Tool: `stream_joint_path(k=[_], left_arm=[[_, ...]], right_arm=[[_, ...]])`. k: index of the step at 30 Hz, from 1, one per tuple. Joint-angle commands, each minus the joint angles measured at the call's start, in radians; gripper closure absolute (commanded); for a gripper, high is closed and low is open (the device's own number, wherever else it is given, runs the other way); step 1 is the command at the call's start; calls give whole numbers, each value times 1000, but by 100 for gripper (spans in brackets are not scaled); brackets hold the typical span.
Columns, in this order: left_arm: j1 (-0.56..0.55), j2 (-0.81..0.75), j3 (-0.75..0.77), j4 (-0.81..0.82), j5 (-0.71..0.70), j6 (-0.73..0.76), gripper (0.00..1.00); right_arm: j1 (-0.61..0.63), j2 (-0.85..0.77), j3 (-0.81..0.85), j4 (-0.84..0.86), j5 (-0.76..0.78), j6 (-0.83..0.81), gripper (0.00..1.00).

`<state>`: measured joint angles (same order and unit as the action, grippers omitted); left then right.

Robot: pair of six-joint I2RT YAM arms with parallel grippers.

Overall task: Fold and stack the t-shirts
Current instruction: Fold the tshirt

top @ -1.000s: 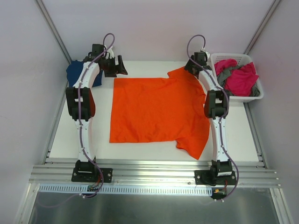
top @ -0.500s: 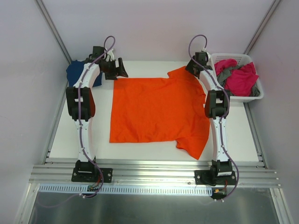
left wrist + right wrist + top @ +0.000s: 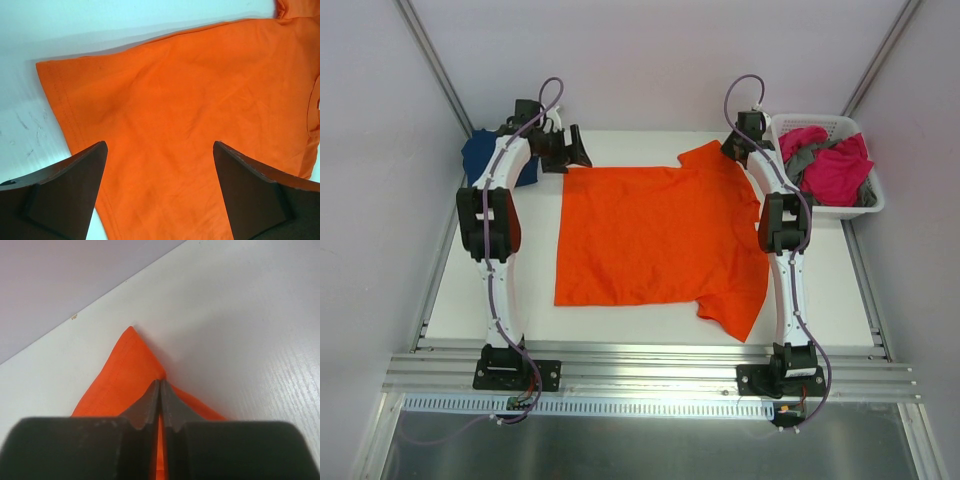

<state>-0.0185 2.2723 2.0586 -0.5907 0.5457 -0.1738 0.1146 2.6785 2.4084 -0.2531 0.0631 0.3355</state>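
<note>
While the orange shirt (image 3: 655, 235) lies spread flat on the table (image 3: 535, 260), slightly wrinkled, the right gripper (image 3: 160, 385) pinches its far sleeve tip and the left gripper (image 3: 160, 146) hangs wide open over its corner.

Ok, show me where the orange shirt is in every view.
Top external: the orange shirt lies spread flat mid-table, between the arms.
Left wrist: it fills most of the picture, one corner at upper left, under the open left gripper.
Right wrist: only a pointed tip shows, pinched in the shut right gripper.
Shared landmark: the white table under the shirt.
</note>
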Motion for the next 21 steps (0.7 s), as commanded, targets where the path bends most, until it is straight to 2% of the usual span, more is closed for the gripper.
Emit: stream_joint_path(k=[1,5,12,21], left_arm=[[9,-86,-3,-21,-10,17,11],[9,-83,-12,-24,-39,22,11],[49,-40,-75,-26,10,-10,11],[112,101,40,-23,10,0,12]], right_arm=[[-1,-3,47,14,0,13,97],[-1,-5,43,17,0,11,99],[-1,-8,43,15,3,8,97],[2,-16,32,18,-3,-3,97]])
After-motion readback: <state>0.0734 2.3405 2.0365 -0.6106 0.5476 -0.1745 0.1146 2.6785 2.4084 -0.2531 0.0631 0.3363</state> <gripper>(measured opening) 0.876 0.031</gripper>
